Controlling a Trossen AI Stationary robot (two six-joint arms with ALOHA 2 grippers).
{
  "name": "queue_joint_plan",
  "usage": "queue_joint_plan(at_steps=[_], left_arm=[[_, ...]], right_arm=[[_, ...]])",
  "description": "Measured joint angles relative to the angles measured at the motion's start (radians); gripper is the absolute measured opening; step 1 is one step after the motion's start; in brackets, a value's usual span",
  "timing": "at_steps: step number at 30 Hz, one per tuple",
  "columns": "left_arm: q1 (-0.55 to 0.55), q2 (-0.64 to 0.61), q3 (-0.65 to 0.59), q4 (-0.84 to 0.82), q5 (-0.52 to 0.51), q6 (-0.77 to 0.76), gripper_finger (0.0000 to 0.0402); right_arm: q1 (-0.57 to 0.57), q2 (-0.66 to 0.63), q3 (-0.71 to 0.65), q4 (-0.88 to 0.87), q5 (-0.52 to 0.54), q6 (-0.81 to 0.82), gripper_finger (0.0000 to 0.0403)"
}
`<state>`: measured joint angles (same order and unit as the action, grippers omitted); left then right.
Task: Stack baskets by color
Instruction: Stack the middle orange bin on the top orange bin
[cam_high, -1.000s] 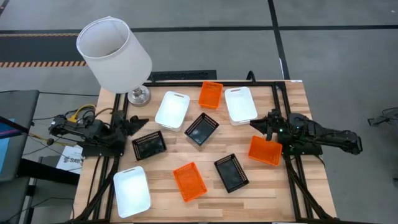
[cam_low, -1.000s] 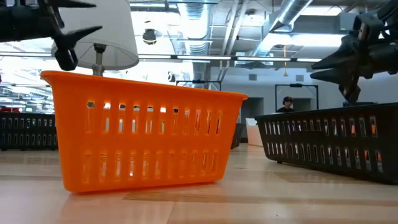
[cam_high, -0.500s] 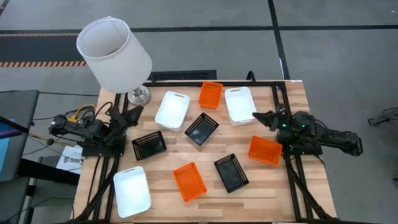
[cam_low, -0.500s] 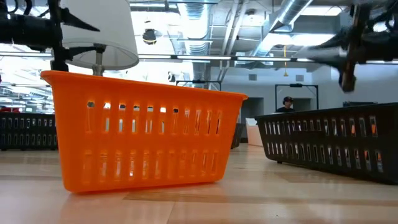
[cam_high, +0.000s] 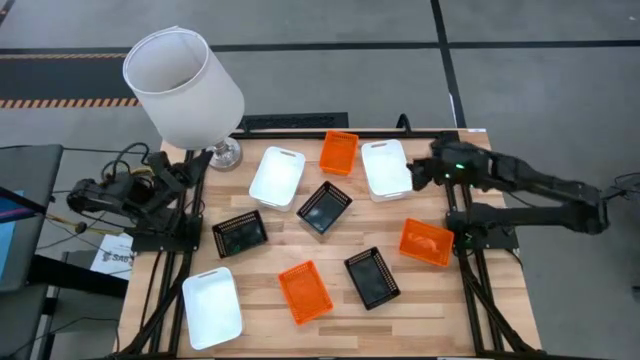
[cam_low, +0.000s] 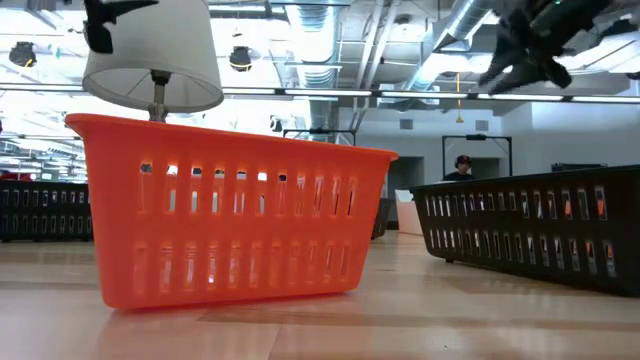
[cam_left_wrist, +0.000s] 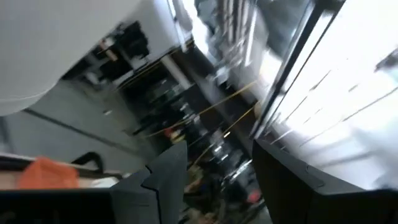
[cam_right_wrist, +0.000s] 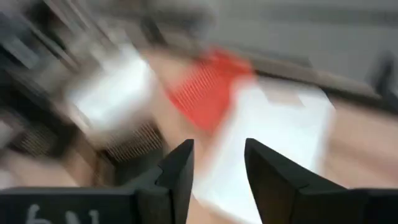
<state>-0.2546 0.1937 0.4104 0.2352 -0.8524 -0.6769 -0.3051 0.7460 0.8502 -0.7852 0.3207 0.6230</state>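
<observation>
Left gripper (cam_high: 172, 168): at the table's left edge beside the lamp base (cam_high: 224, 153); fingers (cam_left_wrist: 163, 180) stood apart, holding nothing.
White basket, front left (cam_high: 212, 306): shallow, rounded corners; long axis ran roughly front to back.
Black basket, left (cam_high: 239, 233): mesh sides; long axis lay roughly across the table.
White basket, back (cam_high: 277, 177): long axis front to back, slightly tilted.
Orange basket, front (cam_high: 305, 292): slotted walls, upright; angled long axis.
Orange basket, back (cam_high: 338, 152): long axis front to back.
White basket, back right (cam_high: 385, 168): long axis front to back.
Orange basket, right (cam_high: 426, 242): long axis angled across the table.
Right gripper (cam_high: 420, 172): just beside the back right white basket; fingers (cam_right_wrist: 177, 167) parted, empty.
</observation>
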Motion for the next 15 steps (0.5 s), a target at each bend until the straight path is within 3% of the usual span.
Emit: queue_joint_plan(at_steps=[5, 8, 15], left_arm=[[0.0, 0.12, 0.154, -0.302, 0.003, -0.106, 0.0171], [0.0, 0.166, 0.209, -0.412, 0.032, -0.148, 0.0171], [0.0, 0.189, 0.229, -0.441, 0.112, -0.148, 0.0171]], right_arm=[[0.022, 0.255, 0.209, -0.511, -0.017, 0.005, 0.0186], [0.071, 0.344, 0.232, -0.673, -0.062, -0.019, 0.019], [0.259, 0.356, 0.075, -0.599, -0.307, -0.06, 0.02]])
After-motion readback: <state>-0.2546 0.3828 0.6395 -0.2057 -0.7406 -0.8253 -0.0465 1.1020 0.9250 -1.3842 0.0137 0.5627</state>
